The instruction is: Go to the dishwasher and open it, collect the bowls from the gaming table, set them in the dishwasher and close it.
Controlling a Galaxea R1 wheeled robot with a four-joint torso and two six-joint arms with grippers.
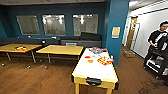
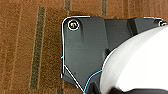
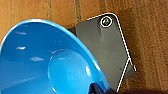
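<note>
Blue, one bowl (image 3: 50, 62) fills the right wrist view above wood floor (image 3: 150, 37), apparently grasped by the right tool though I cannot tell, while no bowls remain on the yellow-rimmed worktop (image 1: 95, 71) ahead, so collecting looks finished.

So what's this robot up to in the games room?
It is carrying bowls. The right end effector carries a bright blue round plastic bowl above the brown wood-look floor. The long white-topped, yellow-rimmed gaming table stands ahead, with small orange items at its far end. A person stands at the right.
</note>
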